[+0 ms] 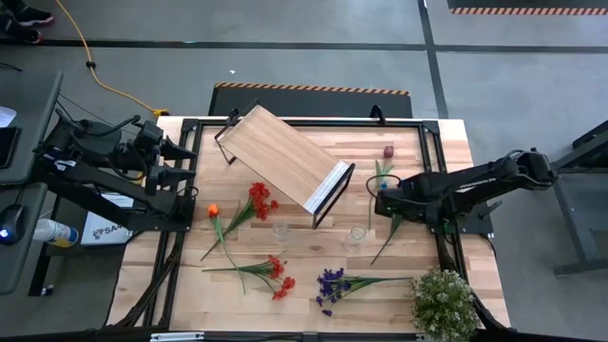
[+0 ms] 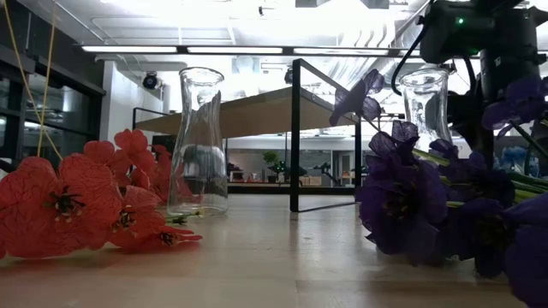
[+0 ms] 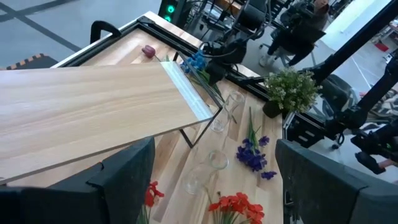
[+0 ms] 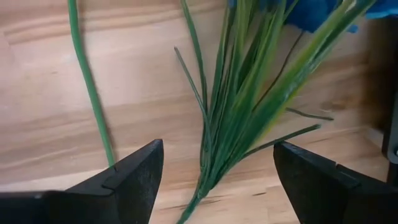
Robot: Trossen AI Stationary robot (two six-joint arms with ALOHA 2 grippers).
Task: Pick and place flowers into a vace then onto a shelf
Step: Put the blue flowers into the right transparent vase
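The blue flower lies on the table's right side, its blue head just under my right gripper. That gripper points down and is open; its fingers stand on either side of the green leaves without touching them. A dark red flower lies beyond it, and its thin stem runs alongside. Red, orange, red and purple flowers lie flat on the table. Two clear glass vases stand upright. The shelf stands askew at the table's middle. My left gripper waits open, raised at the left edge.
A bushy pale green plant stands at the near right corner. A black frame runs round the tabletop. The shelf's black end frame stands close to the left of my right gripper. Bare wood lies between the two vases.
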